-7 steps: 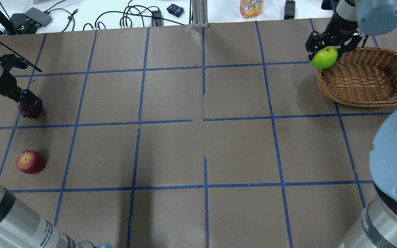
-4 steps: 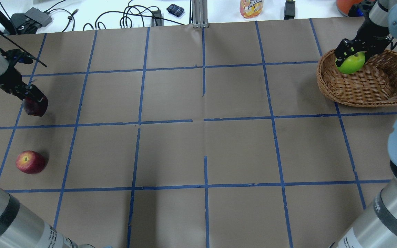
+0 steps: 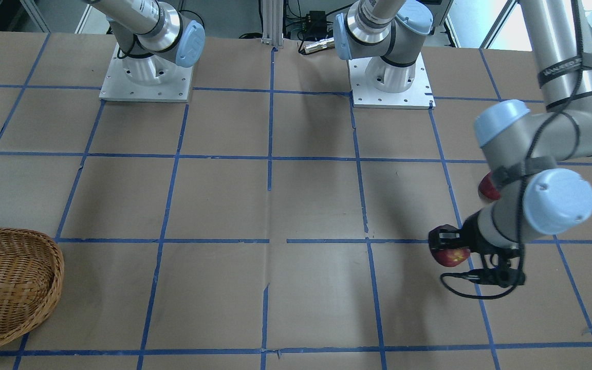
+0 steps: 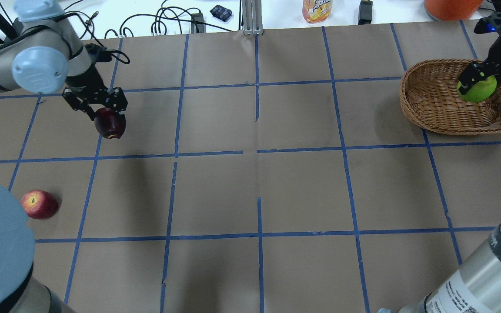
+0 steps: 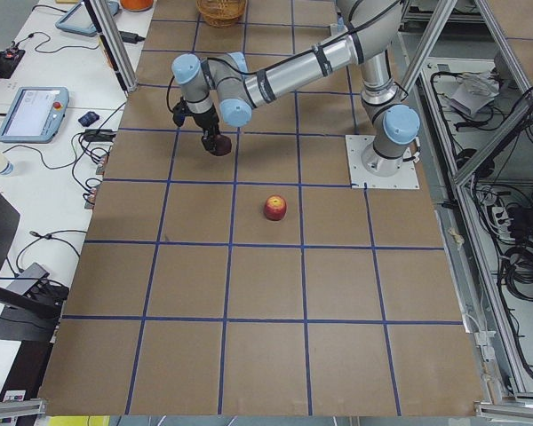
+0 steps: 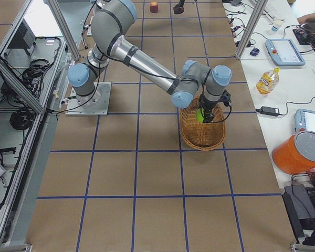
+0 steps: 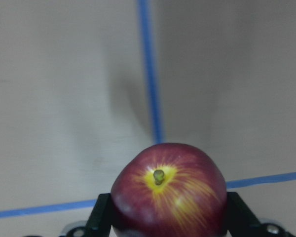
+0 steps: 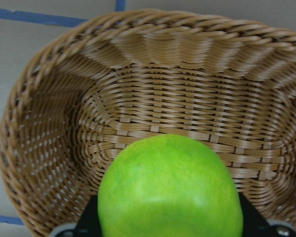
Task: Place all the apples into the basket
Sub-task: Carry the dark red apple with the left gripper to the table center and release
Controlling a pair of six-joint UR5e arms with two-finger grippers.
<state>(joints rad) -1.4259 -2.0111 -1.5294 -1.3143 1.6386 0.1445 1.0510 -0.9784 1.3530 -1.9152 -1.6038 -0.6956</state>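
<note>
Left pincer (image 4: 109, 119), maroon apple (image 7: 170, 195), right pincer (image 4: 475, 85), lime-green apple (image 8: 170, 192)

Brown paper-covered table (image 4: 302, 191), blue tape grid (image 4: 302, 150), red apple (image 4: 38, 204), wicker basket (image 4: 450, 127)

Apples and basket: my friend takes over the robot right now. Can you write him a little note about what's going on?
Left gripper: shut on the maroon apple, lifted off the table, far from the basket.
Right gripper: shut on the green apple, held over the inside of the basket, not let go.
Red apple: lying on the table by the robot's left side, untouched.
Done: no apple released in the basket yet.
Left: drop the green one, bring the maroon one over, then fetch the red one.
</note>
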